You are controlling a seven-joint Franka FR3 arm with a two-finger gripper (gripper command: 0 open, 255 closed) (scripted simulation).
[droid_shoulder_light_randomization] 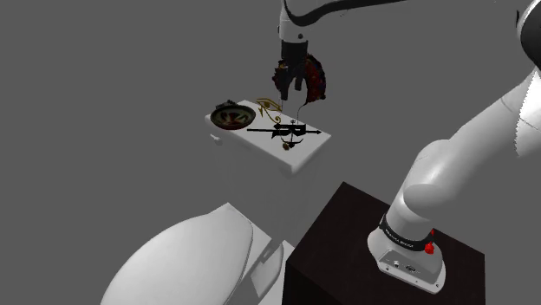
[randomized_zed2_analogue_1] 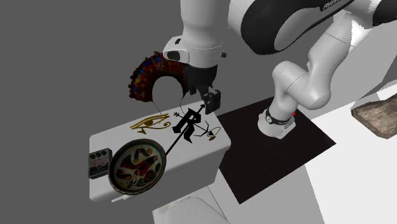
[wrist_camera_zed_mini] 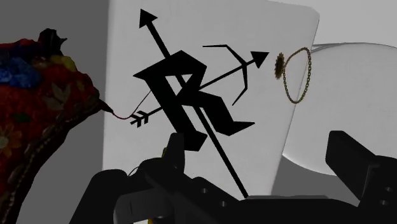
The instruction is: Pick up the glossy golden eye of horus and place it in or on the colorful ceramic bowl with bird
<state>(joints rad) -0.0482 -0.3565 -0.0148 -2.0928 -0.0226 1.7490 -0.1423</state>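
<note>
Gripper [randomized_zed2_analogue_1: 210, 102] is spread open, nothing clasped, above the black R-and-arrows emblem [randomized_zed2_analogue_1: 188, 126]. Second exterior view, left to right: colourful bird-painted bowl [randomized_zed2_analogue_1: 137, 165], flat glossy golden eye of Horus [randomized_zed2_analogue_1: 151, 122] just beside the emblem. Gripper should be shifted to that view's left and lowered squarely over the eye.

The red collar [wrist_camera_zed_mini: 32, 108] is cut by the wrist view's edge and sits partly behind the pincer [droid_shoulder_light_randomization: 290, 90].
</note>
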